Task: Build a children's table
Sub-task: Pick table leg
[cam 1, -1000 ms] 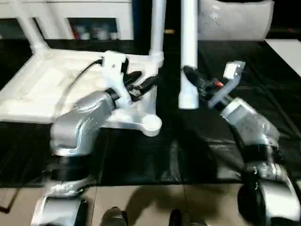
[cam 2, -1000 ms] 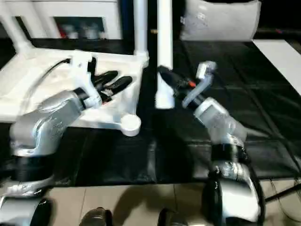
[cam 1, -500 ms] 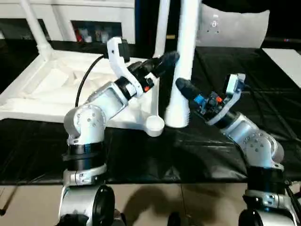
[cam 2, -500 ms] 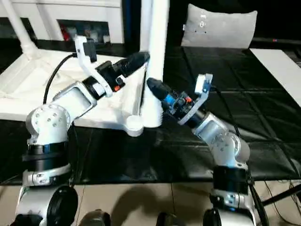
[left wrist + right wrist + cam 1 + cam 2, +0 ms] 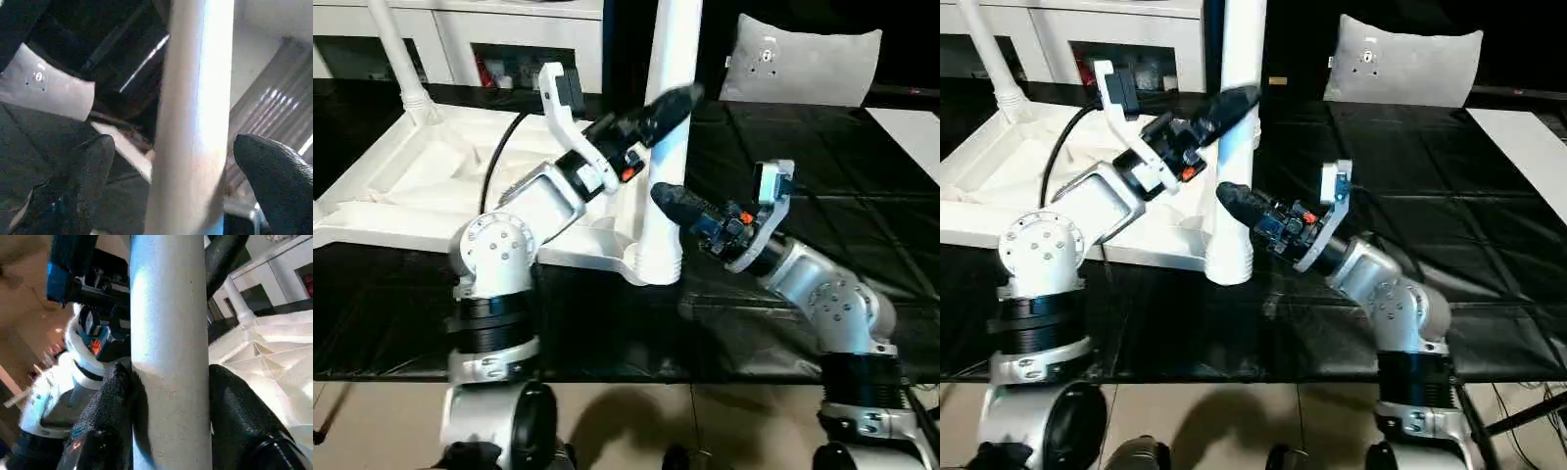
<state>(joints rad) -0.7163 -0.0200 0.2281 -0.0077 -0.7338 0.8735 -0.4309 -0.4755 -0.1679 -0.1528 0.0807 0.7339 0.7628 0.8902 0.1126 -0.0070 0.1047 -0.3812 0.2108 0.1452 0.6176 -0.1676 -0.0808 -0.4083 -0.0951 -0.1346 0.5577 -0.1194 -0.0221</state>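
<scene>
The children's table top (image 5: 411, 186) lies upside down, ribs up, on the black work table. One leg (image 5: 399, 59) stands in its far left corner. A second white leg (image 5: 668, 137) is held upright; its ribbed lower end (image 5: 658, 266) rests at the top's near right corner, hiding the socket. My right gripper (image 5: 668, 199) is shut on this leg low down, fingers (image 5: 105, 406) hugging the tube (image 5: 168, 357). Higher up, my left gripper (image 5: 671, 101) straddles the same leg (image 5: 195, 122), open, with its fingers (image 5: 93, 166) standing off either side.
The black-sheeted work table (image 5: 862, 176) stretches to the right, its front edge (image 5: 607, 377) close to me. A grey cushion (image 5: 800, 64) leans at the back right, a white shelf unit (image 5: 509, 34) stands behind the top, and a white sheet (image 5: 913, 113) lies at the far right.
My right gripper has brought the leg left and down onto the near right corner. My left gripper left the table top, rose to the leg and opened wide around it.
</scene>
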